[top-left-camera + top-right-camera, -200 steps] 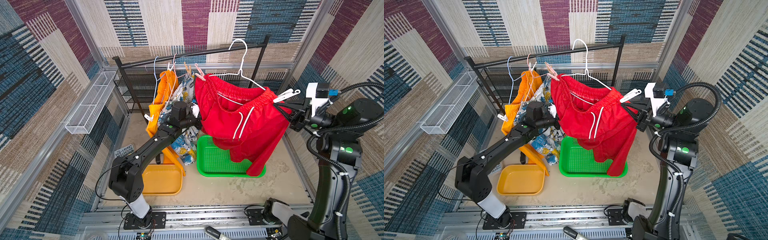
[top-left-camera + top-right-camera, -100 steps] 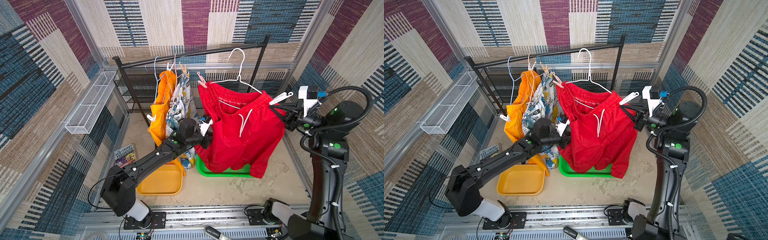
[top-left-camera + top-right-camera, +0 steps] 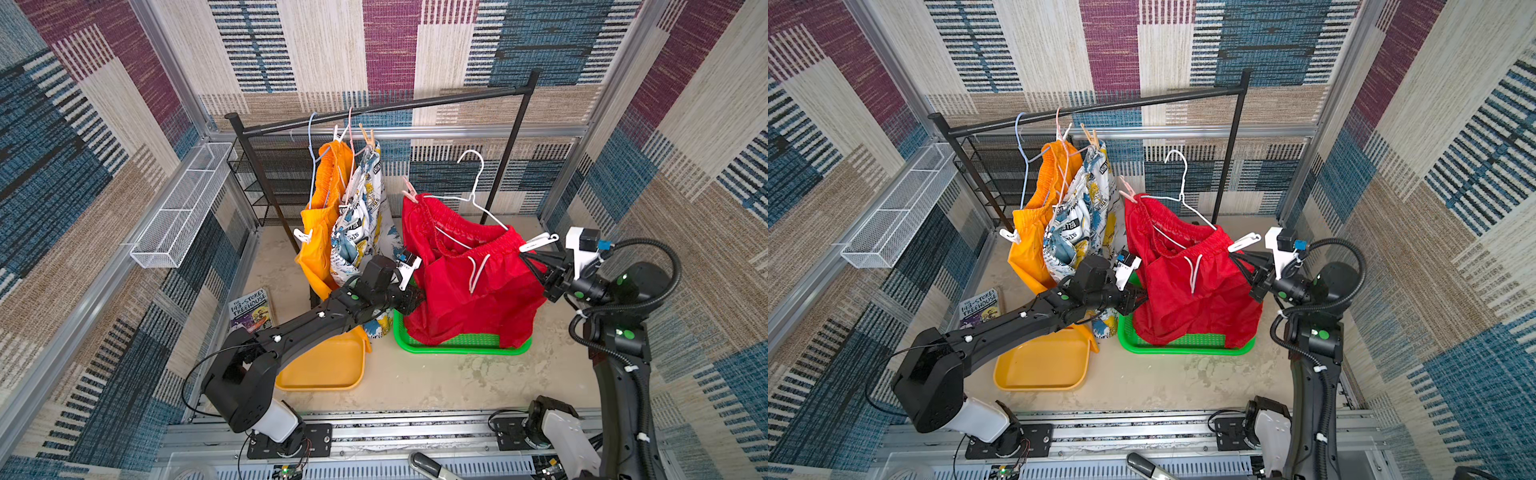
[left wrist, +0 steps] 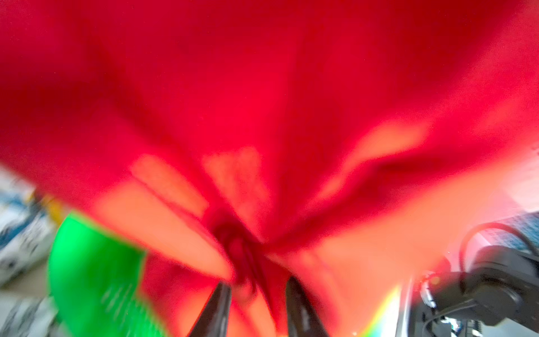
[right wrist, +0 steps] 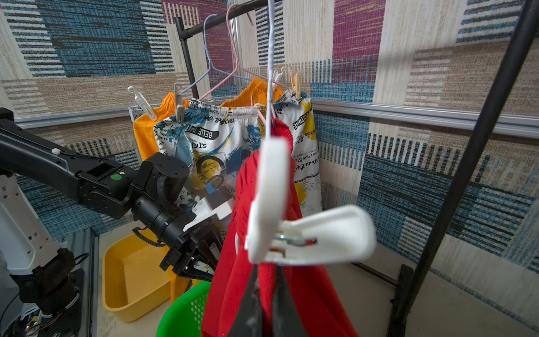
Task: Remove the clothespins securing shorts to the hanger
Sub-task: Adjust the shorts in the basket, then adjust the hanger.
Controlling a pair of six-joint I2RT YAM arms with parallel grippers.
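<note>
**Change noted.** A second ago the white hanger (image 3: 473, 195) carrying the red shorts (image 3: 469, 291) rode high, its hook close to the rail (image 3: 415, 104). Now the hook stands well below the rail. The garment has come down and its hem lies in the green basket (image 3: 457, 345), right of centre.

The left gripper (image 3: 415, 299) has moved down with the garment and now sits against the red pair's lower left side. The right gripper (image 5: 267, 271) stays clamped on the red waistband, directly under the white clothespin (image 5: 291, 227) at the near right end.

**Bearing on the task.** No peg is off the red pair. The pink clothespin (image 3: 409, 194) at the far left end and the white one are both in place. With the hanger lowered and steadied, the white peg looks the likelier next target. The orange shorts (image 3: 322, 216) and the printed pair hang on the rail, pegs still attached.

**Visibility.**
- The left wrist view is almost wholly blurred red cloth.
- The left gripper's fingers (image 4: 217, 309) stand apart with a gathered fold between them. They appear to be letting go, though the blur leaves that unconfirmed.
- In both top views the left fingertips are buried in fabric.
- The basket's contents are covered.
</note>
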